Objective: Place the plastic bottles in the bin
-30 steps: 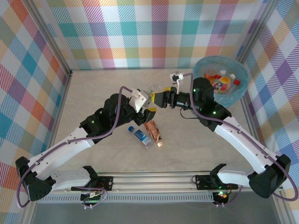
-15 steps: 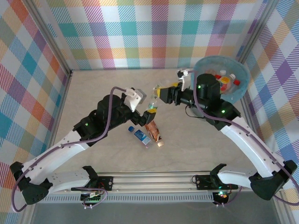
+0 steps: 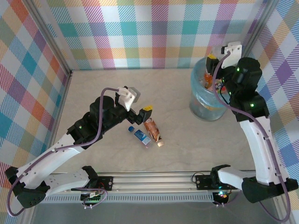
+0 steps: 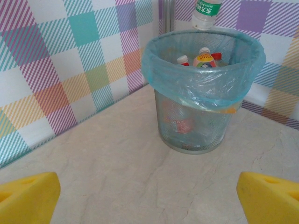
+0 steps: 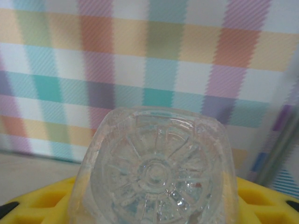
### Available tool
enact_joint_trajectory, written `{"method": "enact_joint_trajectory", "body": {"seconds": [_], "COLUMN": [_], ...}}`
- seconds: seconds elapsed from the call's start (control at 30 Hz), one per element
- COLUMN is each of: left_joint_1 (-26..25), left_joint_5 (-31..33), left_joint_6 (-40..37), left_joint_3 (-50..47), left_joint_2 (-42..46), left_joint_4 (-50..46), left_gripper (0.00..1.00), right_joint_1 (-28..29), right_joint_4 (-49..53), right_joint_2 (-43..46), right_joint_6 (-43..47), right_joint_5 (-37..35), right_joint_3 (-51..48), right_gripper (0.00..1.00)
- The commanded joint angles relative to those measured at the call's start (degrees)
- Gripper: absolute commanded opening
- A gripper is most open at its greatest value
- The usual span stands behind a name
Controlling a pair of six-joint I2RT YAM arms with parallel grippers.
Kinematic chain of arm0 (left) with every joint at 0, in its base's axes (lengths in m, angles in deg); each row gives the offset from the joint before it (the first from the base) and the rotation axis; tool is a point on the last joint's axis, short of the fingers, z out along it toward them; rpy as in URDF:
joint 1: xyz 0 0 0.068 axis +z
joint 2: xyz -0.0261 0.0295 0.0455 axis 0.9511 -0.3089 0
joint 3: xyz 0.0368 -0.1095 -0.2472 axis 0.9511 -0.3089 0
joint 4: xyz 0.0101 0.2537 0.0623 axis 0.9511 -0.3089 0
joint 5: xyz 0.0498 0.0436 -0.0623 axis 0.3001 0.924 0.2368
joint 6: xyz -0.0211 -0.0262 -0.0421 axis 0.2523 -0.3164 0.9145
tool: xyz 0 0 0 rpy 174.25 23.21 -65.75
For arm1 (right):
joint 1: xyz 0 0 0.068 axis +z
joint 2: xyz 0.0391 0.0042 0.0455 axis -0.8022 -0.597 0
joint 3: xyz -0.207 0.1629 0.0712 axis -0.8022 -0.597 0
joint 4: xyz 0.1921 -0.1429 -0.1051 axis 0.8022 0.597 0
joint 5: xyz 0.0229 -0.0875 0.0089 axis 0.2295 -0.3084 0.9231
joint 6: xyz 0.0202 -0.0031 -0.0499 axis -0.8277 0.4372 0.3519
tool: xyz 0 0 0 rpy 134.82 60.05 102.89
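Right fingers (image 5: 266, 200) clamp 1 clear bottle (image 5: 156, 177) high over the bin (image 4: 201, 88). Best to centre it inside the rim before letting go. Left fingers (image 4: 28, 196) gape wide, empty.

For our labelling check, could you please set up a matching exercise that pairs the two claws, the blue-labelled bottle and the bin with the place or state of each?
Column A
1. left claw
2. right claw
3. blue-labelled bottle
4. bin

Column B
a. lying on the table beside the copper bottle
b. open, holding nothing
c. upright, with bottles inside
d. shut on a clear bottle held above the bin

Pairs: 1-b, 2-d, 3-a, 4-c
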Motion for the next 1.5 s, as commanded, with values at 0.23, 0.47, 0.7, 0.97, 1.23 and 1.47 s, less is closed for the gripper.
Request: {"method": "enact_joint_trajectory", "body": {"seconds": [0.23,0.47,0.7,0.97,1.23,1.47], "left_joint_1": [-0.8,-0.7,-0.7,-0.7,-0.7,-0.7], "left_joint_5": [1.4,2.2,2.5,3.3,2.6,2.4], "left_joint_6": [0.7,0.7,0.7,0.7,0.7,0.7], "left_joint_3": [-0.7,-1.0,-1.3,-1.1,-1.0,-1.2], "left_joint_2": [-1.2,-1.5,-2.7,-4.2,-5.3,-6.0], "left_joint_4": [0.5,0.2,0.3,0.5,0.7,1.2], "left_gripper": [0.97,0.97,0.97,0.97,0.97,0.97], "right_joint_1": [-2.4,-4.8,-7.5,-13.0,-18.0,-19.8], "right_joint_4": [1.8,3.9,3.3,3.5,-1.5,-4.8], "right_joint_2": [-10.9,-14.6,-16.7,-16.5,-14.5,-16.8], "right_joint_6": [0.9,-5.2,-11.2,-23.6,-34.6,-40.0], "right_joint_5": [-11.1,-10.0,-6.3,2.9,13.2,17.3], "right_joint_3": [1.8,1.2,0.1,-3.0,-6.8,-7.4], "right_gripper": [0.51,0.51,0.52,0.52,0.51,0.51]}}
